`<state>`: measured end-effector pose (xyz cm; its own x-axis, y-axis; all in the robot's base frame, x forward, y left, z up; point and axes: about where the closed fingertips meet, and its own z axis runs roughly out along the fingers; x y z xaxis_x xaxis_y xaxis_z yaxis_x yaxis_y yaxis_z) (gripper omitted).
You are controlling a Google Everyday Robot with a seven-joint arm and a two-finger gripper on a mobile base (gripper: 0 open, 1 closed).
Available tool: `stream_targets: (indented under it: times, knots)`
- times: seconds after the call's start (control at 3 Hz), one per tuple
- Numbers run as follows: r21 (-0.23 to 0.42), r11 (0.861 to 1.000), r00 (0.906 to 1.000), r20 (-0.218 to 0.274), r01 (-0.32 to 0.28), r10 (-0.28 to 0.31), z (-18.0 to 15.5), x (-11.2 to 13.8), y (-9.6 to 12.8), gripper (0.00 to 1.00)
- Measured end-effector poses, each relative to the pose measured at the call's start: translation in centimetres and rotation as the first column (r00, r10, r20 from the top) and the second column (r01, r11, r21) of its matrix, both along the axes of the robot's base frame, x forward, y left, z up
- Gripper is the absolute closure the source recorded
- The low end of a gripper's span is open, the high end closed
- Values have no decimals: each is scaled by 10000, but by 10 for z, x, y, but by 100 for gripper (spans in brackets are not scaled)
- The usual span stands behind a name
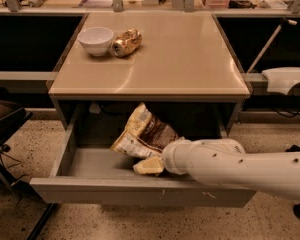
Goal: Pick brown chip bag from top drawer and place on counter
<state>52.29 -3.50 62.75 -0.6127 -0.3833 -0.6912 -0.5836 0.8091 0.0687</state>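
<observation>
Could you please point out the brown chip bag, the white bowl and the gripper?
brown chip bag (pixel 146 131): camera view, its brown middle.
white bowl (pixel 96 47): camera view, its outer wall.
gripper (pixel 165 160): camera view, arm's tip inside the top drawer (pixel 140 193), at the bag.

The gripper (pixel 164 160) sits low in the top drawer (pixel 140 193), against the cream lower end of the brown chip bag (pixel 145 133), mostly hidden behind the thick white arm (pixel 240 168). That arm runs off the right edge and covers the bag's lower right corner and the drawer's right side. The bag's print is too small to read. The drawer's back is lost in shadow under the counter (pixel 180 54).
</observation>
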Motion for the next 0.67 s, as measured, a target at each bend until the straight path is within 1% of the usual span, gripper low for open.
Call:
stream_targets:
  times: [0.33, 0.67]
  knots:
    - [-79, 9995, 9995, 43, -302, 303, -28, -4, 22, 0]
    - [-34, 9976, 9975, 172, -692, 692, -27, -3, 46, 19]
